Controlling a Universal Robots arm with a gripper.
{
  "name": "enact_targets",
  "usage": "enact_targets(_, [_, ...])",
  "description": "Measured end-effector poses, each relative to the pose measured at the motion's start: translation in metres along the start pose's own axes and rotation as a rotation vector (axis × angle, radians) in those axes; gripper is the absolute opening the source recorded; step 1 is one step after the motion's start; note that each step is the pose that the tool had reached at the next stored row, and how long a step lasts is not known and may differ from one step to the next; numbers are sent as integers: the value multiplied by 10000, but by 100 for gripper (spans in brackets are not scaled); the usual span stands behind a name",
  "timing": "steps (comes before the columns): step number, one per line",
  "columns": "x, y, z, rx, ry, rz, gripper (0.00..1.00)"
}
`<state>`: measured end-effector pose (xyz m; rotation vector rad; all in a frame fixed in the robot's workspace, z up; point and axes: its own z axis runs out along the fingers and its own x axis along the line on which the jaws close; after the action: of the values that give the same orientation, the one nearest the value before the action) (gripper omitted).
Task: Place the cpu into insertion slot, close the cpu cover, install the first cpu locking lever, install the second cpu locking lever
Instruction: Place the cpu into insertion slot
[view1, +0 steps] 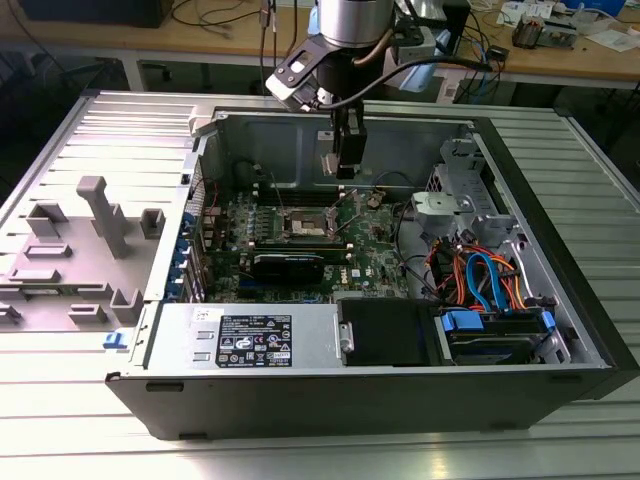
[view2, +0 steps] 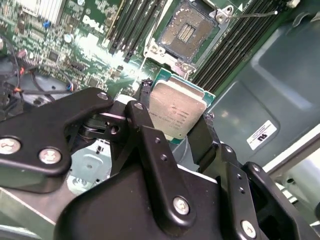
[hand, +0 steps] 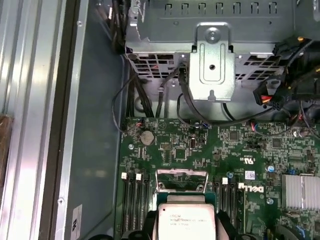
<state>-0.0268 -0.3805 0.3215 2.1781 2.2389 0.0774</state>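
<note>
The cpu (view2: 176, 106), a small flat square chip with a dull silver top and green edge, is pinched by its sides in my gripper (view2: 176, 114), which is shut on it. In the exterior view the gripper (view1: 342, 165) hangs inside the open computer case, above the motherboard and a little behind the socket (view1: 300, 224), with the cpu (view1: 329, 164) in it. The insertion slot (view2: 187, 30) lies open below, its contact field bare. In the first wrist view the cpu (hand: 184, 220) hovers in front of the raised silvery cpu cover (hand: 181, 176).
The black case (view1: 560, 330) walls surround the motherboard (view1: 370, 265). Memory slots (view2: 135, 25) flank the socket. A metal drive cage (hand: 212, 55) with bundled cables (view1: 480, 275) sits at the exterior view's right. Grey fixtures (view1: 100, 215) stand on the table at the exterior view's left.
</note>
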Motion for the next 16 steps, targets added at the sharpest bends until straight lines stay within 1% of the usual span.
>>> enact_targets(1, [0, -3, 17, 58, -4, 112, 55])
enact_targets(3, [0, -9, 33, 104, -5, 178, 55])
enact_targets(4, [0, -22, 47, 147, -6, 225, 55])
enact_targets(7, [0, -49, 67, 212, -9, 318, 55])
enact_targets(10, [0, -69, 90, 297, -11, 412, 55])
enact_targets(11, [0, -75, 96, 317, -12, 439, 55])
enact_targets(16, [0, -77, 99, 317, -13, 445, 55])
